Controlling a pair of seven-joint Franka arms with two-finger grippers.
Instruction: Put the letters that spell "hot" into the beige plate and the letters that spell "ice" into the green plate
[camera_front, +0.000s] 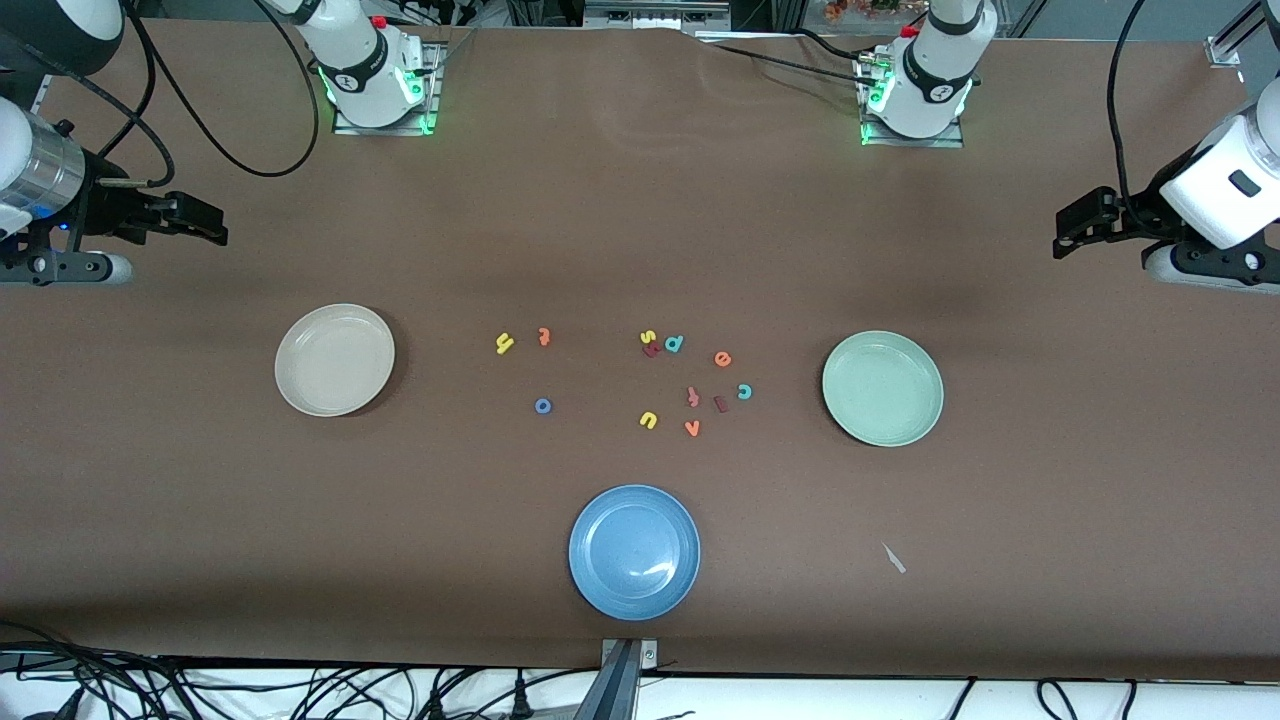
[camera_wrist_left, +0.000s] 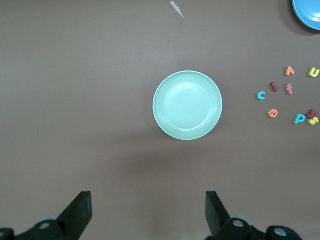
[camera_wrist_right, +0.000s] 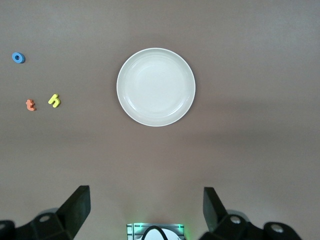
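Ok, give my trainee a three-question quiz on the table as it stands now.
1. True or false: the beige plate already holds a letter.
2. Which letter lies nearest the green plate? A) yellow h B) teal c C) blue o
3. Fill in: the left gripper and the right gripper are both ____.

Key: 1 false; 2 B; 3 open.

Blue plate nearest the front camera; yellow u, orange v, teal d scattered mid-table.
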